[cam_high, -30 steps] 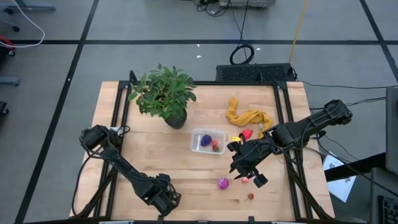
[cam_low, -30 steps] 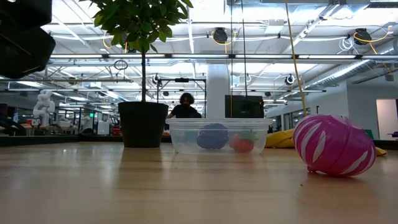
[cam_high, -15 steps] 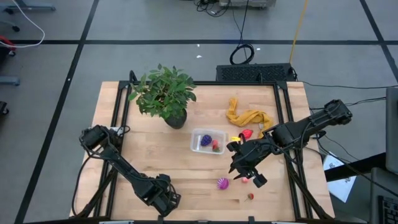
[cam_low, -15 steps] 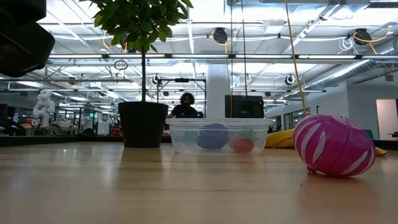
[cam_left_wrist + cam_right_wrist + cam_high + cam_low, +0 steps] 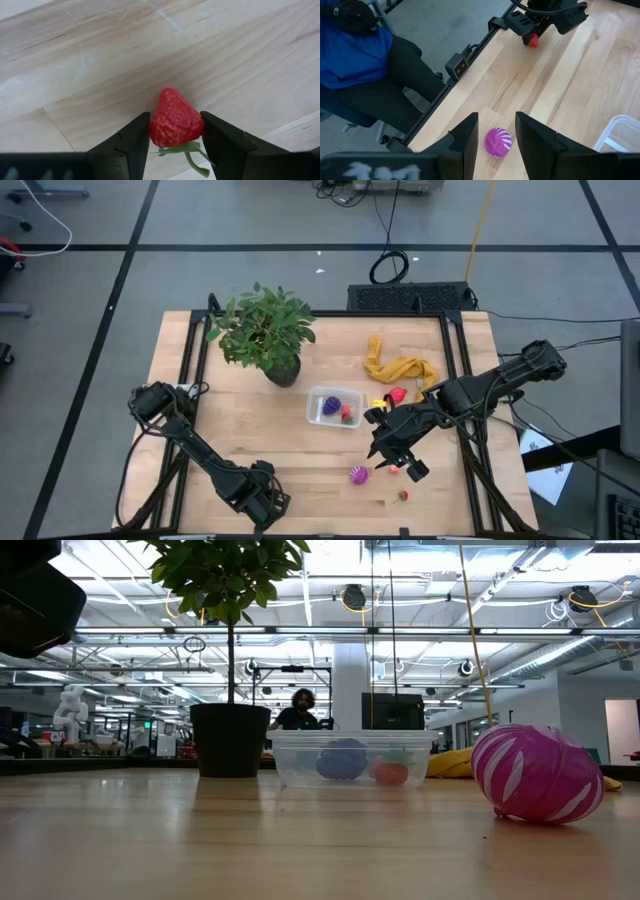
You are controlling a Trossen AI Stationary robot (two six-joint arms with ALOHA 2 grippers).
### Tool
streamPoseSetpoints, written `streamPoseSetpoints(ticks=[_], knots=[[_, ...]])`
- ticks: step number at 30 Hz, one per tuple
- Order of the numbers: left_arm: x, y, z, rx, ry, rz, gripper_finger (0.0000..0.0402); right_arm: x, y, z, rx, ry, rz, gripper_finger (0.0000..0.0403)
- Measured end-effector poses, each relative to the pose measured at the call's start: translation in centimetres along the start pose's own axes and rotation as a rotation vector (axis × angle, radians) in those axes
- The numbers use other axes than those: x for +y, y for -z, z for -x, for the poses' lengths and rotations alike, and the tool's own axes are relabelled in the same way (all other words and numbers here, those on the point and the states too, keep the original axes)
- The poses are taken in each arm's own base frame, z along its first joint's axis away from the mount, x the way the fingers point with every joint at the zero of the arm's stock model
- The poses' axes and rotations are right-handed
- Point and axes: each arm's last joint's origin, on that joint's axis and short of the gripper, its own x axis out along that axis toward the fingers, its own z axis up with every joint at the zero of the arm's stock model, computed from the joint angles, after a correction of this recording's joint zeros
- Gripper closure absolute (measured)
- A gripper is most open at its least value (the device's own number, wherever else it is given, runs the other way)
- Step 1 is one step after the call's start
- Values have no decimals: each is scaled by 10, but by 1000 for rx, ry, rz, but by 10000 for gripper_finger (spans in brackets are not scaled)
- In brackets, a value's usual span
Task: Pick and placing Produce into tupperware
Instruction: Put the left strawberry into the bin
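While the right gripper [image 5: 496, 120] hangs near the magenta, white-striped toy ball [image 5: 498, 142], fingers apart and aimed at it, but holding still, the left gripper [image 5: 175, 131] is clamped on a red plastic strawberry [image 5: 175, 117] near the wooden table's [image 5: 230, 430] front edge. It is squeezed at its widest part, likely so it won't slip. The clear rectangular plastic tupperware [image 5: 318, 408] sits mid-table, holding a purple piece [image 5: 331, 404] and a red one [image 5: 347, 413], well apart from that strawberry, so it looks like a long carry.
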Motion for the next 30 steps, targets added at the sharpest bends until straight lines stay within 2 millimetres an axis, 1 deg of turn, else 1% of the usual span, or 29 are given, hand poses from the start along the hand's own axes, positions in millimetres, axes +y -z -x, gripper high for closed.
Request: streamPoseSetpoints(ticks=[2, 4, 7, 14, 17, 21, 30], knots=[[-2, 0, 1, -25, 6, -10, 225, 0, 0, 0, 0, 0, 0, 284], [-4, -5, 2, -81, 17, -17, 225, 0, 0, 0, -2, 0, 0, 284], [-11, -11, 5, -115, 39, -43, 225, 0, -1, 0, -12, 0, 3, 284], [-26, -33, 10, -116, 53, -139, 225, 0, -1, 0, -13, 1, 3, 284], [-29, -39, 11, -109, 53, -163, 225, 0, -1, 0, -11, 0, 2, 284], [-26, -39, 11, -83, 19, -158, 225, 0, 0, 0, -3, 0, 1, 284], [-26, -39, 11, -84, 20, -176, 225, 0, 0, 0, 1, 0, -1, 284]])
